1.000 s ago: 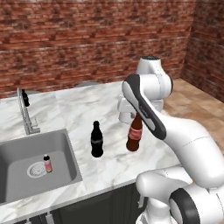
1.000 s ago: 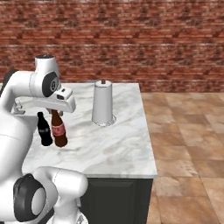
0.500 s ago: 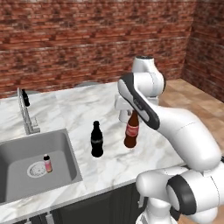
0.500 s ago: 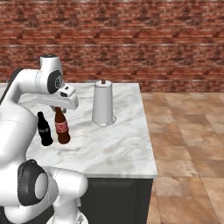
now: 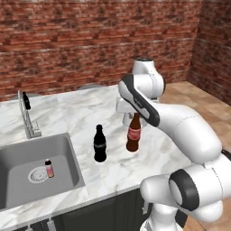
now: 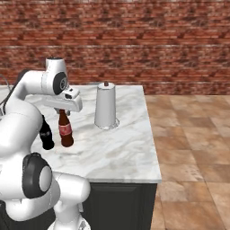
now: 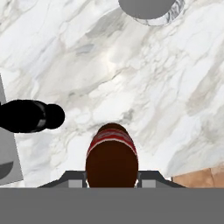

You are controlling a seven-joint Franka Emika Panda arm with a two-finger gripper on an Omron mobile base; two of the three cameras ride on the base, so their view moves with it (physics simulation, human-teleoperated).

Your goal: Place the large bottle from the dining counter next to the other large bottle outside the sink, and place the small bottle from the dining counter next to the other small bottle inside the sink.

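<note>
Gripper (image 5: 134,115) closed around the neck of the brown bottle (image 5: 133,134), jaws narrow and pinching just below the cap. Bottle upright, long axis vertical, hanging straight below the hand; base at or just above the marble counter (image 5: 85,113), contact hard to tell. Black bottle (image 5: 99,143) standing upright near it on the sink side, apart from it, not touching. Seen from the hand camera: brown bottle (image 7: 112,157) directly beneath the gripper, black bottle (image 7: 30,116) off to one side with bare marble between. Key relation for the coming move, as a judgement: target spot already close, beside the black bottle and outside the sink (image 5: 27,155); only a short lowering or small sideways shift toward that bottle needed before release. Small pink bottle (image 5: 49,168) standing inside the basin near the drain. Arm reaching forward from the base, upper link angled across above the bottle, wrist turned down so the hand points at the counter. Paper-towel holder (image 6: 106,106) well clear behind.
</note>
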